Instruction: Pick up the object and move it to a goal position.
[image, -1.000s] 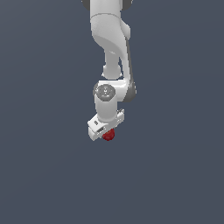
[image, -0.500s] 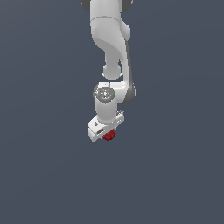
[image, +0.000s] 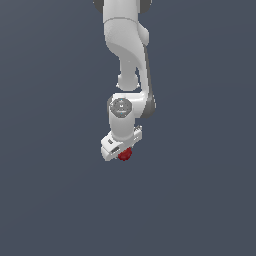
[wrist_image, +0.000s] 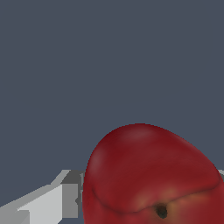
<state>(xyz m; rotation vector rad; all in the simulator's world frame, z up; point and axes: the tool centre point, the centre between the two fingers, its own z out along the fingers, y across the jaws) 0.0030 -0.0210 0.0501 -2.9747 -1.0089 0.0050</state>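
While the white arm (image: 127, 60) hangs down from the top of the exterior view against a plain grey-blue background, its gripper (image: 121, 148) sits at the low end, tilted so that its body slopes down toward the exterior view's left. A small dark red apple (image: 125, 154) shows just under the gripper, touching its underside, with nothing visible beneath it. From this view the jaws seem clenched on the apple, though their tips are too small to make out clearly. Seen from the wrist view, the apple (wrist_image: 151, 175) fills much of the picture as a rounded, dark red thing with a lighter, yellowish patch and a small dark pit near its lower part. One pale grey finger (wrist_image: 48, 203) reaches in beside it and meets its side; the other side of the apple runs to the picture's edge, so the second finger hardly shows.
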